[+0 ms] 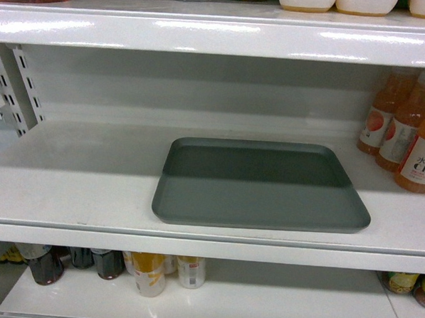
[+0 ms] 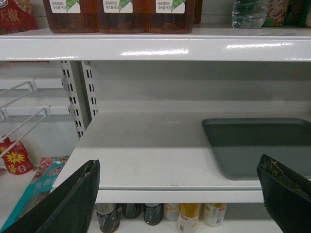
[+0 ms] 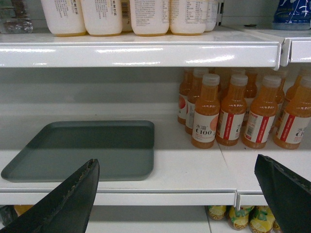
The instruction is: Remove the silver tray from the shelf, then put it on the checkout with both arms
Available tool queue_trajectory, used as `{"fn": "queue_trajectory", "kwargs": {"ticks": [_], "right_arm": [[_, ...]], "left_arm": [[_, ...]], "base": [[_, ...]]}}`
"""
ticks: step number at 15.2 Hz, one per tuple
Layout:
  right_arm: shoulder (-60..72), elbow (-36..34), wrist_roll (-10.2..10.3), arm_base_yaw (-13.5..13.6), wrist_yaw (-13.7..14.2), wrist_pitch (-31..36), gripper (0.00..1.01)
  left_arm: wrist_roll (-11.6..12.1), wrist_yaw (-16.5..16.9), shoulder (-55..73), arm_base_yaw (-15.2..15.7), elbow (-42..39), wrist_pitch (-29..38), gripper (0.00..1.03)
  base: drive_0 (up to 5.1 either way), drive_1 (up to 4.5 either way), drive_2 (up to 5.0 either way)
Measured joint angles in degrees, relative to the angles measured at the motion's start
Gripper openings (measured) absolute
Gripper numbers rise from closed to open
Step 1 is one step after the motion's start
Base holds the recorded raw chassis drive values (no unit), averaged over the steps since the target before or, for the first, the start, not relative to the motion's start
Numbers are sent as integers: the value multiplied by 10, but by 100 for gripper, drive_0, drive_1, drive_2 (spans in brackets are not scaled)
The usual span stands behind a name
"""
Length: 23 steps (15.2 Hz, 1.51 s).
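The silver tray (image 1: 261, 186) lies flat and empty on the middle white shelf (image 1: 76, 180), close to its front edge. In the left wrist view the silver tray (image 2: 257, 145) shows at the right, on the shelf (image 2: 146, 150). My left gripper (image 2: 177, 191) is open, held in front of the shelf's front edge, left of the tray and apart from it. In the right wrist view the silver tray (image 3: 87, 148) sits at the left. My right gripper (image 3: 175, 191) is open before the shelf (image 3: 187, 167) edge, right of the tray. No arm shows in the head view. The checkout is out of view.
Orange juice bottles (image 1: 410, 137) stand on the shelf right of the tray, as the bottles (image 3: 233, 114) in the right wrist view. An upper shelf board (image 1: 219, 31) hangs above. Perforated brackets (image 1: 13, 84) stand at the left. Cans and bottles (image 1: 150, 270) stand on part of the lower shelf.
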Motion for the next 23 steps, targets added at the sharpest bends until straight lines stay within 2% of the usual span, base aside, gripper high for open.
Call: {"fn": "queue_trajectory", "kwargs": {"ticks": [23], "right_arm": [[0, 0, 0, 0, 0, 0, 98]], "left_arm": [[0, 0, 0, 0, 0, 0, 98]], "base": [[0, 0, 0]]}}
